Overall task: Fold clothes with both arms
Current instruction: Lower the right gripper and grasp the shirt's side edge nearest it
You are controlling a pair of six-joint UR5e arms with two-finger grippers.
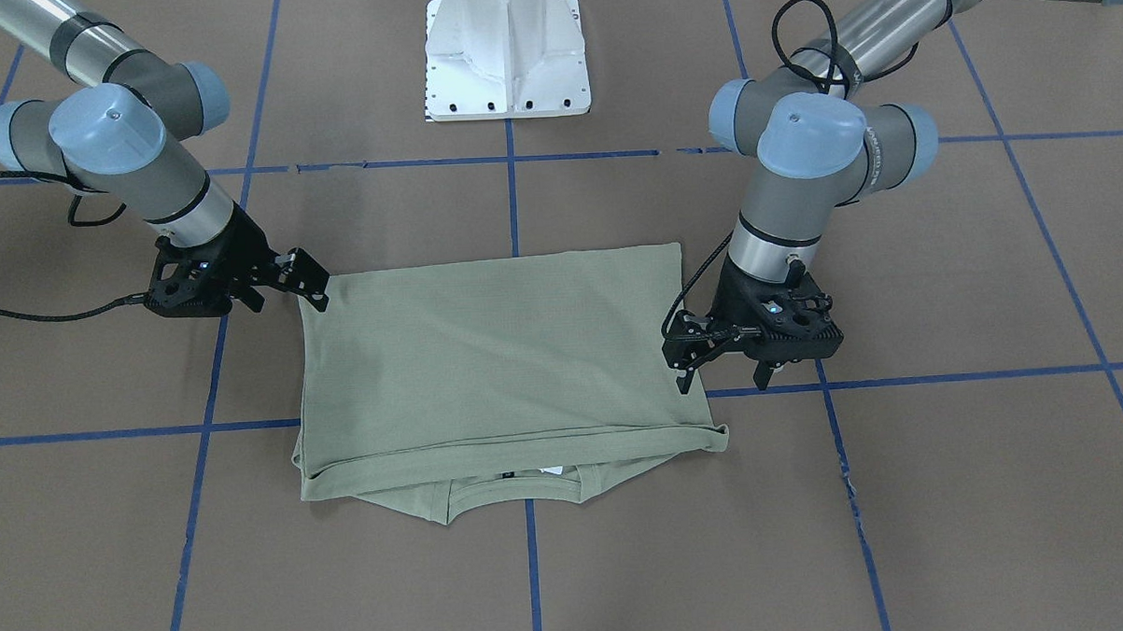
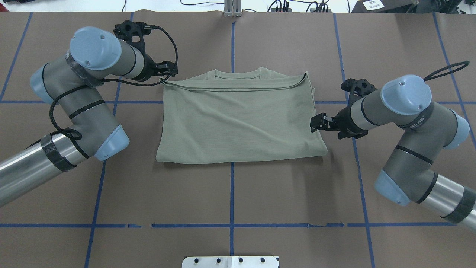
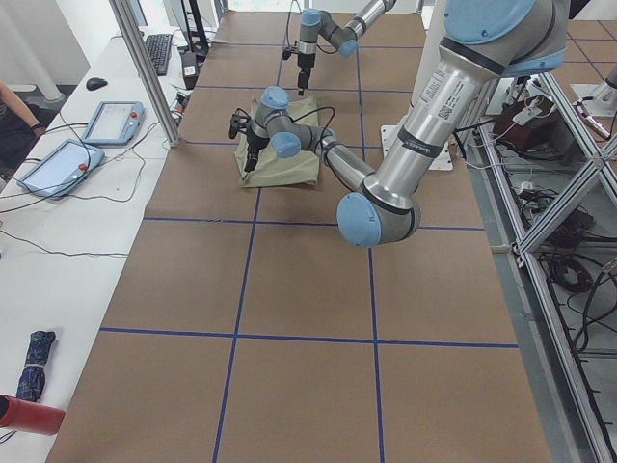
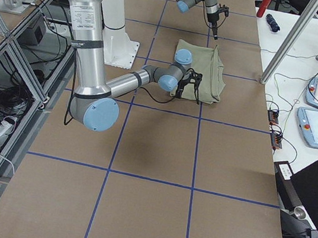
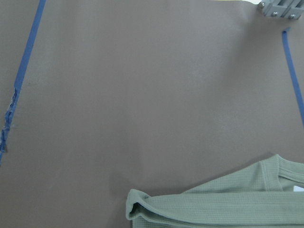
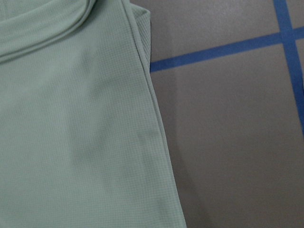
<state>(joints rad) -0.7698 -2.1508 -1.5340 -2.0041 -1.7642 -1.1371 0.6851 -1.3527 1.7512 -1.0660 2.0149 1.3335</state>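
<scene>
The olive-green shirt lies flat on the brown table, folded into a rectangle. Its collar, with a black label and a white tag, peeks out at the edge far from the robot. My left gripper hangs by the folded corner at the collar end, looks open and holds nothing. That corner shows at the bottom of the left wrist view. My right gripper sits beside the opposite side edge, also looks open and holds no cloth.
The white pedestal base stands on the robot's side of the shirt. Blue tape lines grid the table. A side bench carries pendants and cables, and a person's arm shows there.
</scene>
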